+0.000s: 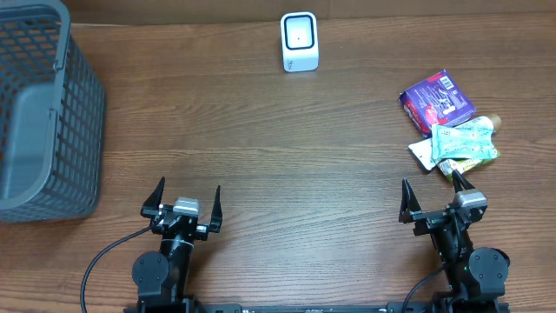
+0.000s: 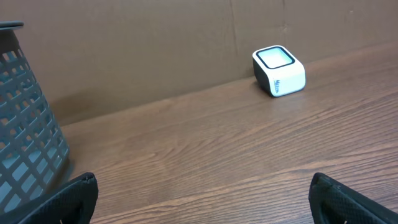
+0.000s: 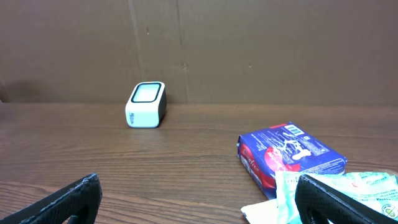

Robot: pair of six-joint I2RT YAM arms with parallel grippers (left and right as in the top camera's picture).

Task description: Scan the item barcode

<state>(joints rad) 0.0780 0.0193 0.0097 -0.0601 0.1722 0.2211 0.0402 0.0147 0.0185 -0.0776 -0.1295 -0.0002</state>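
Both tools are released, fingers spread wide with nothing between them. My left tool (image 1: pixel 188 196) sits at the near edge of the brown wood-grain counter (image 1: pixel 287 156), nearer me than the small white box-shaped scanner (image 1: pixel 300 41) and to its left. My right tool (image 1: pixel 432 193) sits at the same near edge, to the scanner's right. The scanner stands at the counter's far edge, close to the brown cardboard wall (image 3: pixel 249 50), with its dark-rimmed window facing up. A broad stretch of wood runs from it down to both tools. Far to the scanner's left, a grey plastic mesh basket (image 1: pixel 43 113) runs out of the overhead view, and through its open top I see only its own grey floor. To the scanner's right and nearer me, a glossy purple packet (image 1: pixel 437 102) lies flat with a white barcode patch (image 1: pixel 447 84) at its far edge. A green-and-white pouch (image 1: pixel 466 143) overlaps the packet's near side and lies just beyond my right tool's fingertips. The packet's white lettering and the small blue mark on the scanner's side are too small for me to read.
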